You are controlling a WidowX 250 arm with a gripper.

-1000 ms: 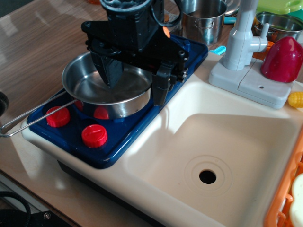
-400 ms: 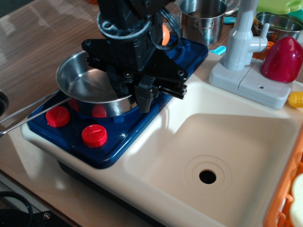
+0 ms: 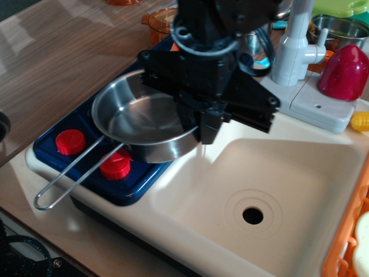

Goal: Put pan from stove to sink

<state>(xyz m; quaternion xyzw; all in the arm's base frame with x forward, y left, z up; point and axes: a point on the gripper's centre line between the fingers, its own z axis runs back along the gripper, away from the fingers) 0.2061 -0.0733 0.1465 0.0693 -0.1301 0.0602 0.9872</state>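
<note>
Two red knobs (image 3: 71,141) sit on the dark blue stove (image 3: 138,183) we see at the left of a cream toy kitchen unit, which rests on a wood-grain table (image 3: 57,63). To its right we have the sink (image 3: 288,173), its drain hole (image 3: 252,216) open to view, and the grey faucet (image 3: 297,43) standing at the back edge. To the right of the faucet we make out a dark red rounded object (image 3: 345,72) and a small yellow piece (image 3: 361,120), and behind the faucet steel cookware (image 3: 337,29) and an orange pot (image 3: 158,23); an orange rim (image 3: 346,242) runs along the right edge. Our gripper (image 3: 199,124) is clamped on the right rim of the pan (image 3: 141,121), which is held tilted above the stove's right part, close to the sink's left edge, its wire handle (image 3: 72,182) reaching down-left past the stove's front. The black gripper body blocks our sight of the stove's back corner.
</note>
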